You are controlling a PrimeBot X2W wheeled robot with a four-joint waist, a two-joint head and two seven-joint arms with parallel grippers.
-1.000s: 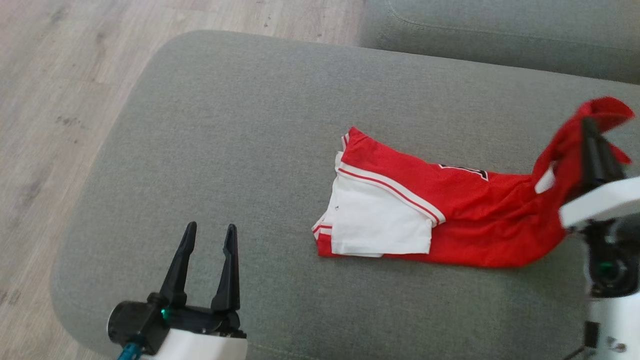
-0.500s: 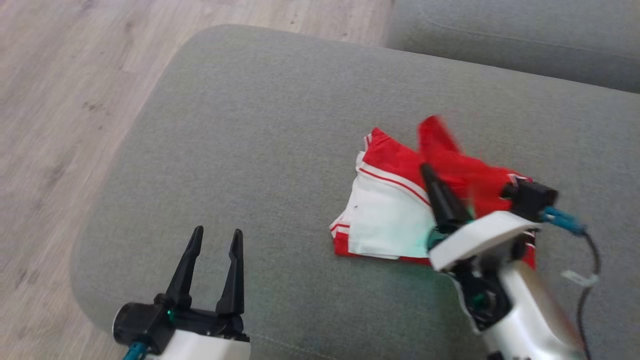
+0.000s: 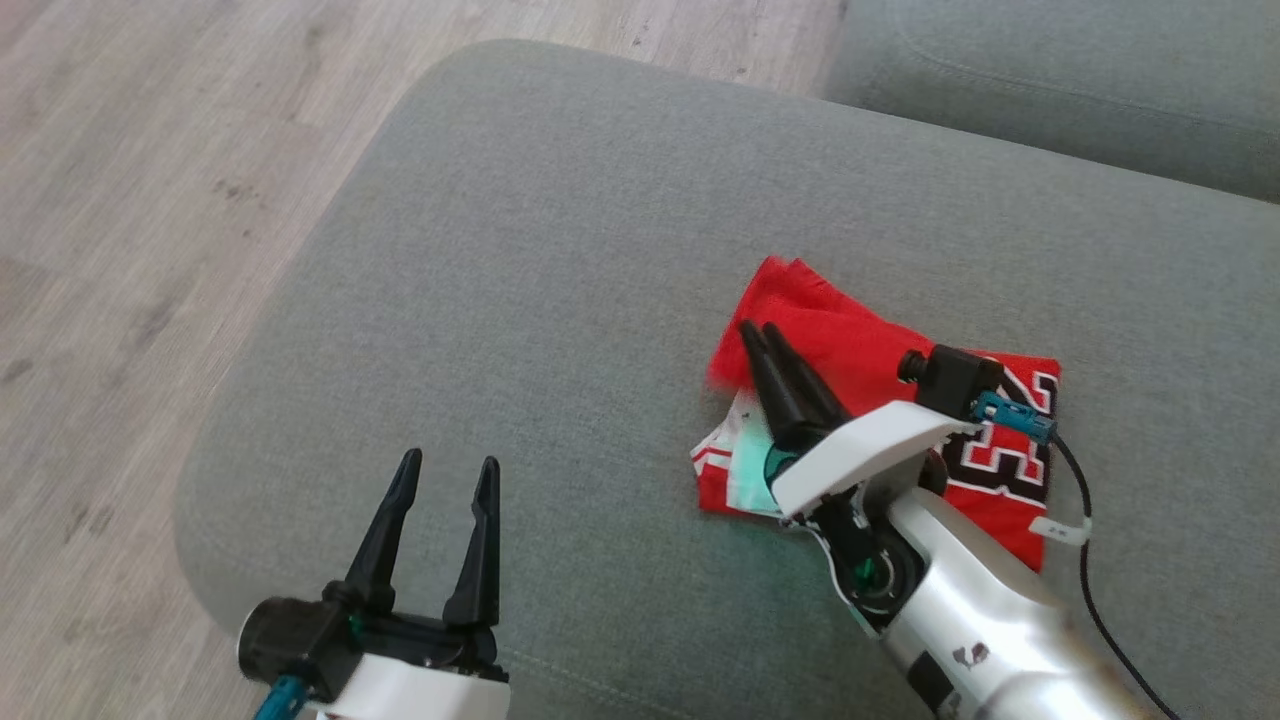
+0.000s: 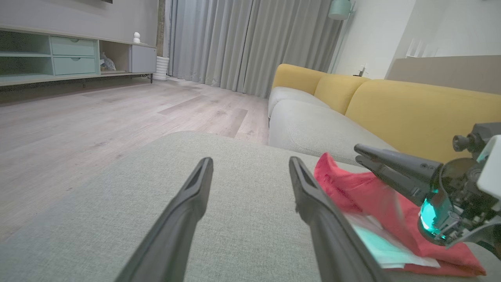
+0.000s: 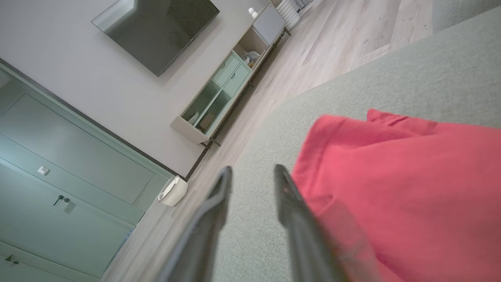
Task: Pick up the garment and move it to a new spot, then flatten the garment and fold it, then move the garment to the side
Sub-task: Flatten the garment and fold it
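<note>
On the grey cushion [image 3: 560, 250], toward 4 o'clock of the head view, the garment [image 3: 840, 335] lies as a compact red packet. A number 23 faces up at its 4 o'clock end, and a strip of white under-layer peeks out at its 7 o'clock edge. The right gripper [image 3: 757, 328] hovers over the packet's 10 o'clock corner, its fingers pointing toward 11 o'clock. The right wrist view shows a narrow gap between them with nothing in it, and the red cloth lies just beside one finger, not between the two. The left gripper [image 3: 450, 460] sits at 7 o'clock in the head view, well apart from the garment, its fingers spread wide and empty. Judging by how things lie, the pick-up, relocation, flattening and fold look done, since the top layer is laid over. The upper edge looks a little uneven, so a light tidy may be worthwhile. What remains is gripping the folded packet and carrying it to the side of the cushion.
</note>
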